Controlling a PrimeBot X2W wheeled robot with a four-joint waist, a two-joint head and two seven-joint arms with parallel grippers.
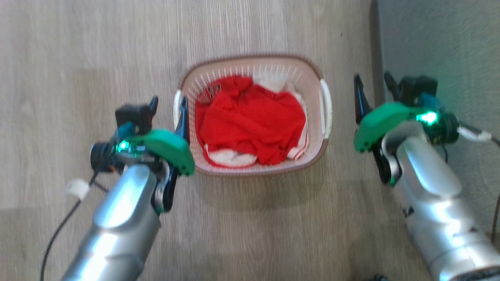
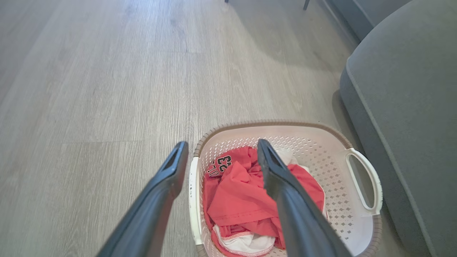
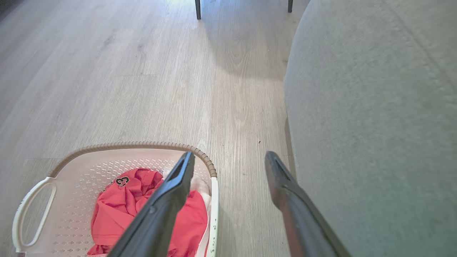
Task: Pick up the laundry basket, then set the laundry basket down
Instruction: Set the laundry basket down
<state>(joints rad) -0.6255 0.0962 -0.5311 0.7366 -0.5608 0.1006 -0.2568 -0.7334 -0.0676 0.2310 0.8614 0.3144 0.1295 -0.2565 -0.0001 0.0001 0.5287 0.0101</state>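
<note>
The laundry basket (image 1: 273, 69) stands on the wood floor, cream and perforated with a brown rim, holding a red jersey (image 1: 250, 121) and white cloth. My left gripper (image 1: 168, 111) is open at its left side. In the left wrist view that gripper (image 2: 222, 144) straddles the white left handle (image 2: 192, 200), one finger outside and one over the clothes. To the right of the white right handle (image 1: 327, 109), my right gripper (image 1: 375, 89) is open. In the right wrist view it (image 3: 230, 155) frames that handle (image 3: 214, 214). Neither is closed on anything.
A grey sofa (image 1: 437, 39) runs close along the basket's right side, leaving a narrow strip of floor where the right gripper's outer finger (image 3: 282, 178) is. Dark furniture legs (image 3: 197, 9) stand farther off. Wood floor (image 1: 78, 58) extends to the left and ahead.
</note>
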